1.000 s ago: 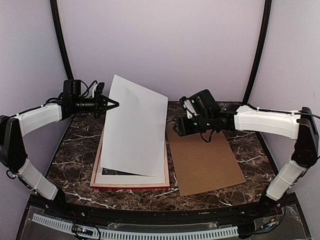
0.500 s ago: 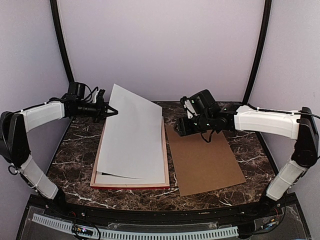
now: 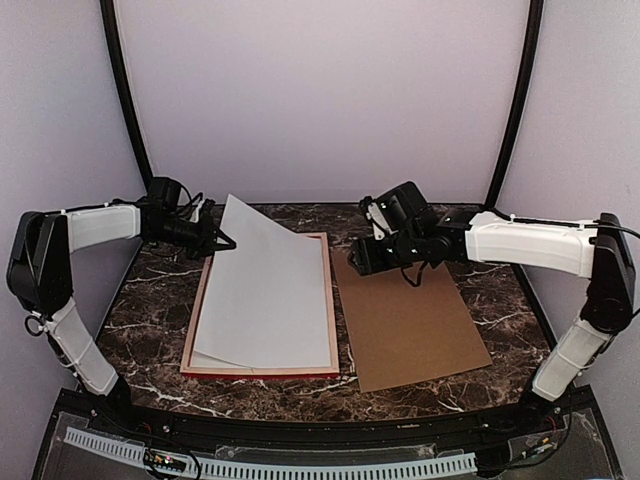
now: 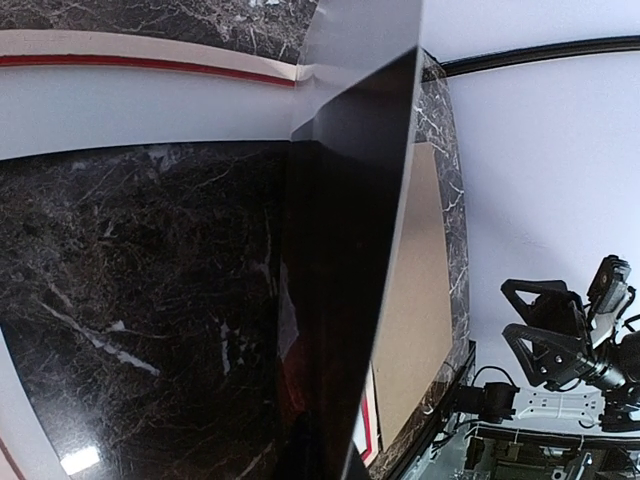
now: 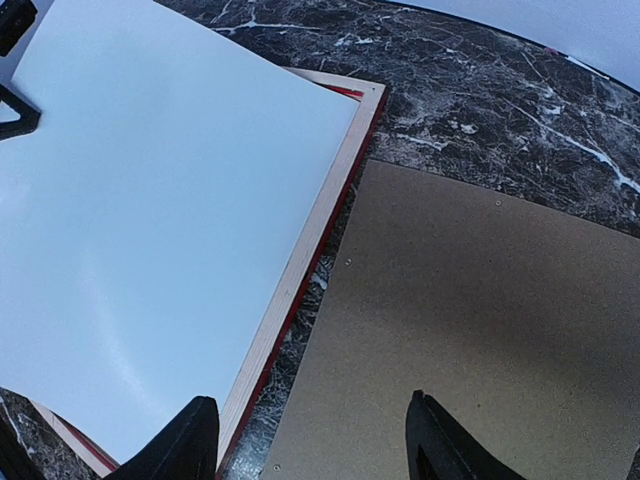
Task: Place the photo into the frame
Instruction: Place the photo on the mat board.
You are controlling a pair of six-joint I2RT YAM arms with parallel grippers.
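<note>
Your L gripper (image 3: 222,241) pinches photo (image 3: 268,295) at its raised far-left corner; rest lies white-side up on frame (image 3: 332,300). R gripper (image 5: 312,440) spread, over board (image 3: 410,320) by frame's right edge.

A lab robot booth: plain pale walls (image 3: 320,90) and black poles (image 3: 126,100) enclose a dark marble counter (image 3: 150,300), a left arm (image 3: 95,226) and right arm (image 3: 530,245) bolted at its edge.
</note>
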